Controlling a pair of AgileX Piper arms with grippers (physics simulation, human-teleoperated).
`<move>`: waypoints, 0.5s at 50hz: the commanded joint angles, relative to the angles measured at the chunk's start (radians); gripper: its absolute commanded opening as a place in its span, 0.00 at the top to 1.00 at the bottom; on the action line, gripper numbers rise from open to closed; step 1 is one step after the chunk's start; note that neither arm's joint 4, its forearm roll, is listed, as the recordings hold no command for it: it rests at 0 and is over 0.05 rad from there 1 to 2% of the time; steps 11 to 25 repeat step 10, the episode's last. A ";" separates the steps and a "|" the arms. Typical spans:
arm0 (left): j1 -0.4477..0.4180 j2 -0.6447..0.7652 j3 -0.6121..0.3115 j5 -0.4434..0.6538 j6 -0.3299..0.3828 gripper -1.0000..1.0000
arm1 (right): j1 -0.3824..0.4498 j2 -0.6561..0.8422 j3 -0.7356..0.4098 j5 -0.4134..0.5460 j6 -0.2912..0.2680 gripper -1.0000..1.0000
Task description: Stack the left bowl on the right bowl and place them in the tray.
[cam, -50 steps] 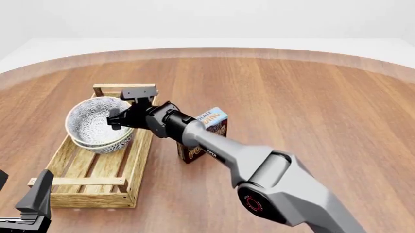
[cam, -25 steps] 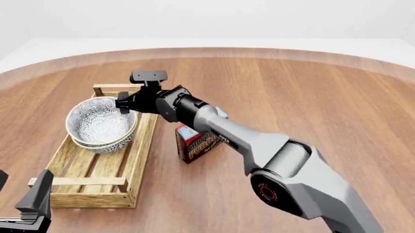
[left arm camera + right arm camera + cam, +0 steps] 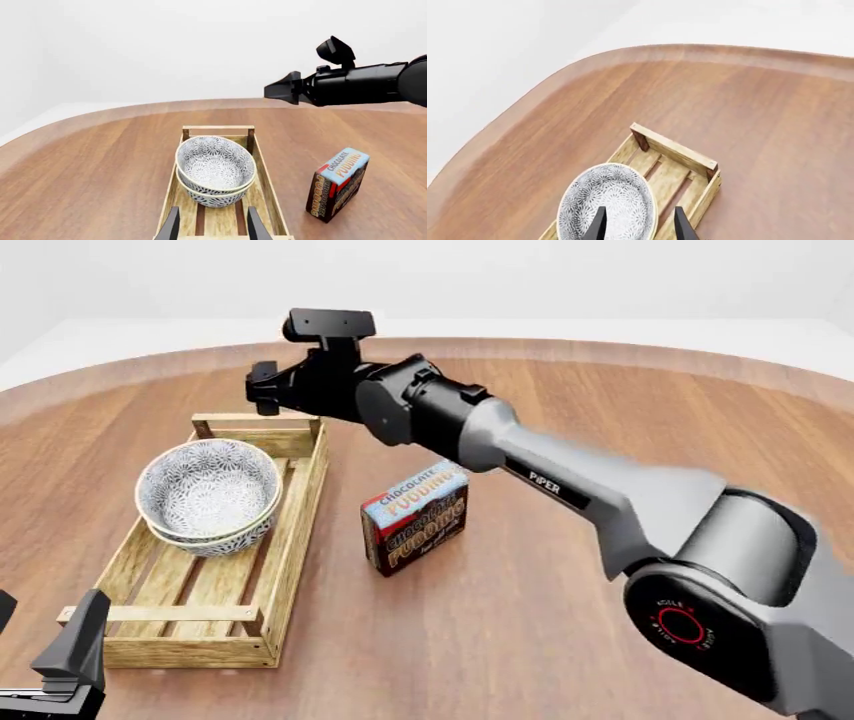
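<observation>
Two patterned white bowls are stacked, the upper bowl (image 3: 210,488) nested in the lower one (image 3: 220,539), inside the wooden slat tray (image 3: 302,525). They also show in the left wrist view (image 3: 215,165) and the right wrist view (image 3: 606,201). My right gripper (image 3: 259,390) is open and empty, raised above the tray's far end, apart from the bowls; its fingers (image 3: 598,224) frame the bowl from above. My left gripper (image 3: 47,640) is open and empty at the near left, just off the tray's near end (image 3: 220,231).
A chocolate pudding box (image 3: 415,518) stands upright on the table just right of the tray, also seen in the left wrist view (image 3: 337,184). My right arm (image 3: 574,490) stretches diagonally over the table's middle. The rectangular wooden table's far edge (image 3: 534,343) runs straight behind.
My right gripper has lifted up and away from the bowls' rim, toward the tray's far end. The stacked bowls stay in the tray. The left arm has not moved.
</observation>
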 commanded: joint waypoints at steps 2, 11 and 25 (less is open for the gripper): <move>0.000 0.000 0.000 0.000 0.000 0.00 | -0.006 -0.176 0.214 -0.077 -0.044 0.00; 0.000 0.000 0.000 0.000 0.000 0.00 | -0.020 -0.261 0.333 -0.128 -0.048 0.00; 0.000 0.000 0.000 0.000 0.000 0.00 | -0.020 -0.261 0.333 -0.128 -0.048 0.00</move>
